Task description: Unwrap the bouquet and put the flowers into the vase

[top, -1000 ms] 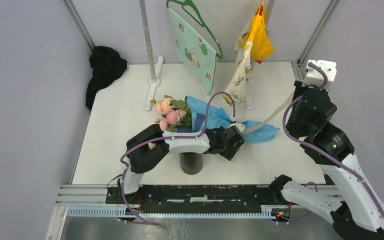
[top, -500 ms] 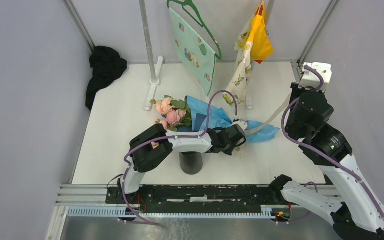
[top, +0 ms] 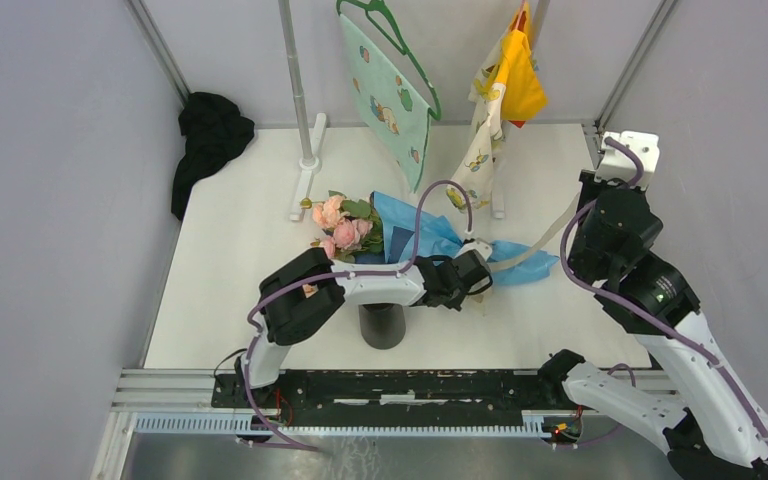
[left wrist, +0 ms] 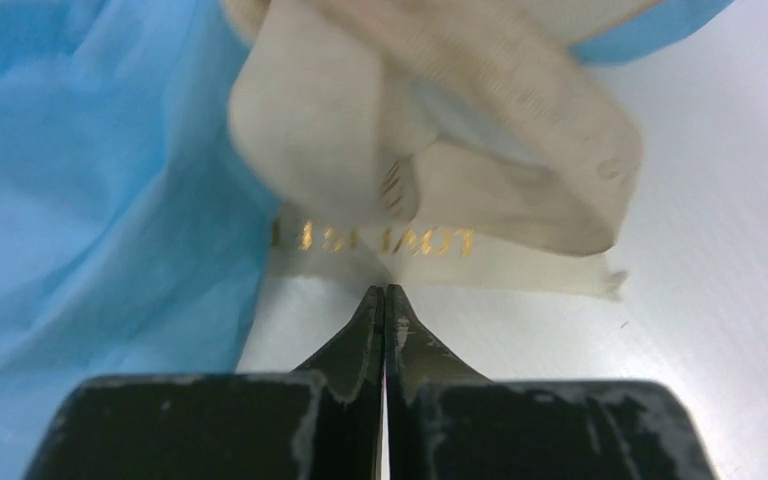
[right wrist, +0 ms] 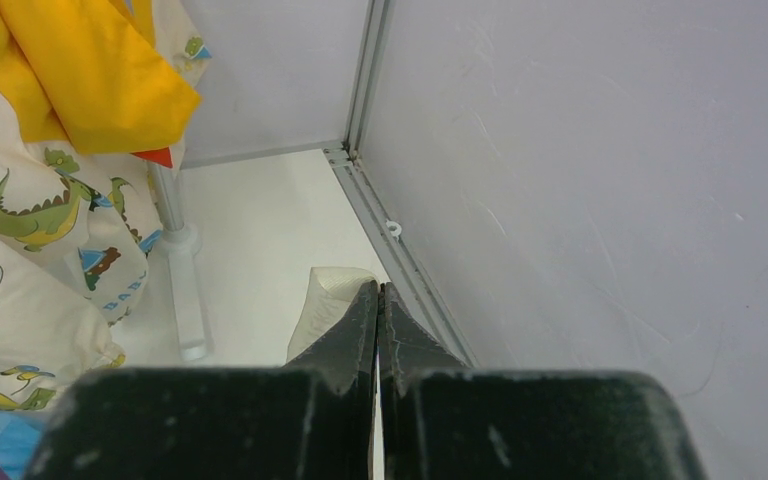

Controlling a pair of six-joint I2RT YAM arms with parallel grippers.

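Top external view: the ribbon [top: 535, 245] is being gripped by the closed right end effector [right wrist: 379, 288], while the bouquet [top: 400, 232] is lying wrapped, the vase [top: 382, 328] unfilled.

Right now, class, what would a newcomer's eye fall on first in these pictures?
The bouquet, pink roses in blue paper, lies mid-table. A cream ribbon runs from it to the shut right gripper, while the left gripper is shut and empty by the bow. The black vase stands at the near edge.
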